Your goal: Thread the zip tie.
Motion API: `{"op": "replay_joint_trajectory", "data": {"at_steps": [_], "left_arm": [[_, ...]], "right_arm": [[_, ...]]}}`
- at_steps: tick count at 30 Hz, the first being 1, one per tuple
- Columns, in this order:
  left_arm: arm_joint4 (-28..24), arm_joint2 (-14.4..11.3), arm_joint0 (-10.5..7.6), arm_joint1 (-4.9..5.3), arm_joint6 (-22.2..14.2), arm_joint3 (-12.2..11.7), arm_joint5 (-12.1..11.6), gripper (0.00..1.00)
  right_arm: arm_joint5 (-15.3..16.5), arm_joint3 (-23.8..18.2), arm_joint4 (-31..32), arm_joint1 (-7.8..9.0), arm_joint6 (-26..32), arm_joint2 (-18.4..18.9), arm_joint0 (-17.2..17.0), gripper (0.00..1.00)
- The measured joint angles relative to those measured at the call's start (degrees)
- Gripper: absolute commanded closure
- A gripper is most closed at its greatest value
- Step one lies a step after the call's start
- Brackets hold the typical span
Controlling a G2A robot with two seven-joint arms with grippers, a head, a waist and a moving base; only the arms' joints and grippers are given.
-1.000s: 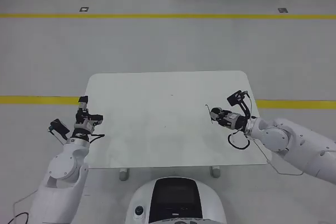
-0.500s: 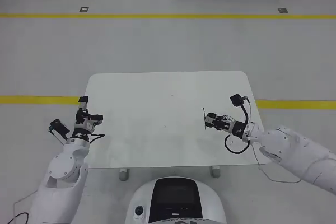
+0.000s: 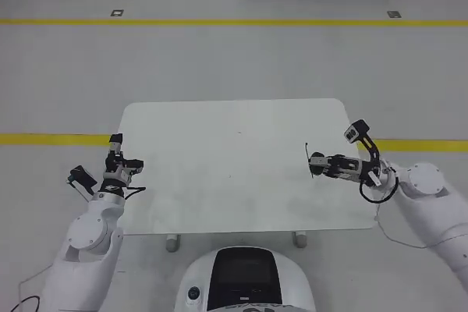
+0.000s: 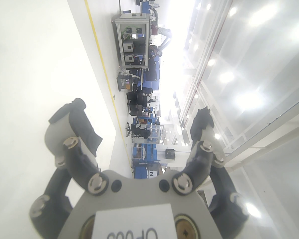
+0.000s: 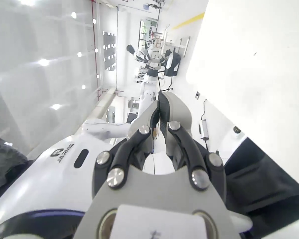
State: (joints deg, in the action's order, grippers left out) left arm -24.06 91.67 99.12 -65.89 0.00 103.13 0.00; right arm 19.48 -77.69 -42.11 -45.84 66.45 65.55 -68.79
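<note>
Top view, right pincer (image 3: pixel 313 164) clamping thin zip tie (image 3: pixel 307 152)

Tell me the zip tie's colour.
Black; the zip tie shows best in the top view, pinched by the right gripper.

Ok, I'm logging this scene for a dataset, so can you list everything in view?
table: one, white, in front of the robot.
zip tie: one, black, thin, pinched in the right gripper over the table's right part.
floor lines: two, yellow, one level with the table, one far beyond it.
floor markers: two, dark, small, by the far line.
left gripper: one, black and grey, open, holding nothing, at the table's left edge.
right gripper: one, black and grey, shut on the zip tie.
</note>
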Motion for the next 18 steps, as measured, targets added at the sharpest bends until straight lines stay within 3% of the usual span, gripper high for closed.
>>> {"op": "replay_joint_trajectory", "data": {"at_steps": [3, 12, 18], "left_arm": [[0.0, 0.0, 0.00, 0.00, 0.0, 0.0, 0.0, 0.00], [0.0, 0.0, 0.00, 0.00, 0.0, 0.0, 0.0, 0.00], [0.0, 0.0, 0.00, 0.00, 0.0, 0.0, 0.0, 0.00]], "right_arm": [[0.0, 1.3, 1.4, -2.57, 1.5, 2.0, -0.2, 1.00], [-0.1, 1.1, 1.3, -2.41, 1.2, 1.9, -0.3, 1.00], [-4.1, -0.9, -1.4, -3.61, -4.2, 0.0, 0.0, 1.00]]}}
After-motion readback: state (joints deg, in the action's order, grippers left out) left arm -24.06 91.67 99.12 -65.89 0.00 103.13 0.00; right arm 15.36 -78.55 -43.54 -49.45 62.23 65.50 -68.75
